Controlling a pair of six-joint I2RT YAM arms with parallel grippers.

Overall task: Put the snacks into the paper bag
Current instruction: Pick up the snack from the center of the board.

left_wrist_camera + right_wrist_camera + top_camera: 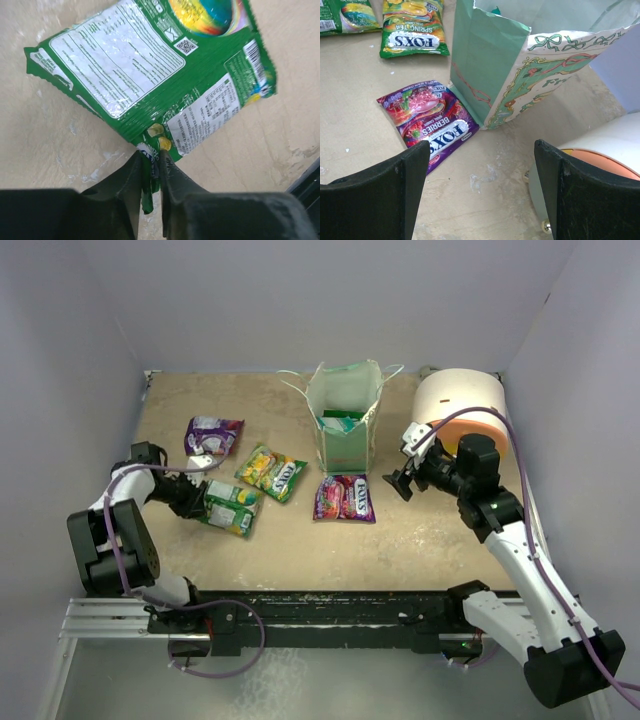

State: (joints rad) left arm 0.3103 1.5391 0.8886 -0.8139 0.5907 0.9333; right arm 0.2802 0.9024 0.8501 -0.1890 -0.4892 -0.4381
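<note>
I count four snack packets lying out: one purple packet (pixel 213 434), one green-yellow packet (pixel 271 472), one green packet (pixel 229 507), one magenta packet (pixel 344 497). I see one paper bag (pixel 345 405), one white cylinder (pixel 458 395), and two grippers, the left gripper (pixel 203 502) and the right gripper (pixel 404 462).

White cylinder (pixel 460 395) crowds the right of the open-topped paper bag (pixel 345 440).

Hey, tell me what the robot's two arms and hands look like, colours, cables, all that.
The left arm and right arm have white shells between chunky black joint housings, with a thin purple cable looping along each. The left hand and right hand end in matte black wedge-shaped fingers. No markings are legible.
</note>
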